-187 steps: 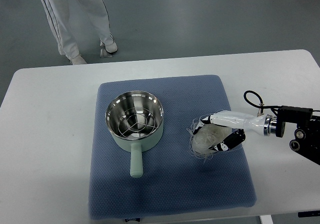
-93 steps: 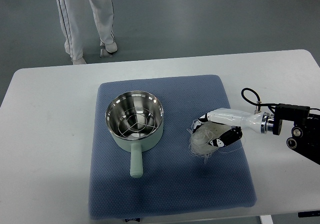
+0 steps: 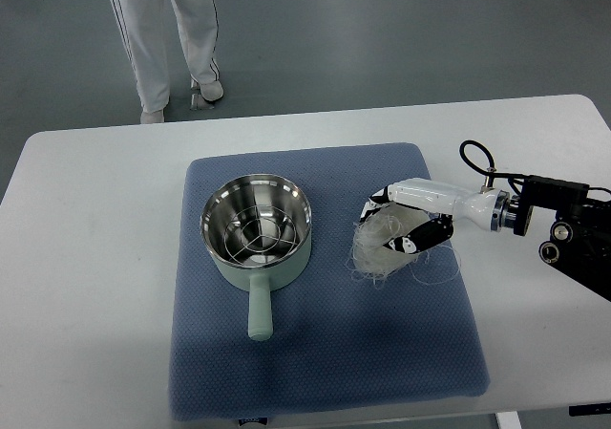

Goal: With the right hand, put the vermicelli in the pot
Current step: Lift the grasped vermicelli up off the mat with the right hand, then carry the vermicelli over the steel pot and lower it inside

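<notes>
A: Vermicelli (image 3: 380, 247) noted as a pale, tangled bundle, just right of the pot (image 3: 258, 226), over the blue mat (image 3: 325, 353). Loose strands are seen trailing down and to the right onto the mat. Whether the bundle is fully clear of the mat cannot be told.

B: State of the right hand (image 3: 406, 228)?

A: Fingers are curled around the bundle from the right side, one white finger over the top and a darker one beneath; the vermicelli is pinched between them. The arm is seen entering from the right edge. No left hand is in view.

B: Step in hand?

A: Judged to be the grasp, or the very start of the lift. Nothing has been placed in the pot; only its wire rack is seen inside.

B: Pot position?

A: Upright on the mat, left of the bundle, handle pointed toward the robot's side. The mat is laid on the white bench (image 3: 86, 257).

B: Next move?

A: A lift high enough to clear the pot's rim is called for, then a carry leftward over the opening before release. Dangling strands may catch on the rim or be left on the mat. A person's legs (image 3: 172, 37) are noted beyond the bench, well apart from the work.
</notes>
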Tool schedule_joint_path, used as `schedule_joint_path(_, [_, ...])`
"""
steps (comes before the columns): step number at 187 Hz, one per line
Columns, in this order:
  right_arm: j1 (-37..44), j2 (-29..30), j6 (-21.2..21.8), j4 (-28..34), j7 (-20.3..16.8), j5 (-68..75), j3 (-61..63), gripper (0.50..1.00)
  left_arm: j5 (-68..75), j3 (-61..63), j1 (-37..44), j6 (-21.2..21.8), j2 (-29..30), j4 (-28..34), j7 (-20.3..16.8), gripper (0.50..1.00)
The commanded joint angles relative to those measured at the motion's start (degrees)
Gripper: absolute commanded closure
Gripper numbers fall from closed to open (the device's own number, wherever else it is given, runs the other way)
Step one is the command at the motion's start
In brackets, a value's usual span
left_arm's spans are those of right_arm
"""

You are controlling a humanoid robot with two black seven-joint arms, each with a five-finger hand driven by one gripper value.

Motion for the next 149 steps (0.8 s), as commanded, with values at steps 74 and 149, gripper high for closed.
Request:
schedule_joint_path(74, [7.56,-0.95,3.05,-0.04,-0.18,2.91,2.74,1.000,0.00,0.09,0.00,0.00,0.00,0.00,-0.02,0.500])
schedule_joint_path(149, [18.46,1.51,6.30,-0.04,-0.36,3.26,2.56,1.000,0.00,0.09,0.00,0.00,0.00,0.00,-0.02,0.500])
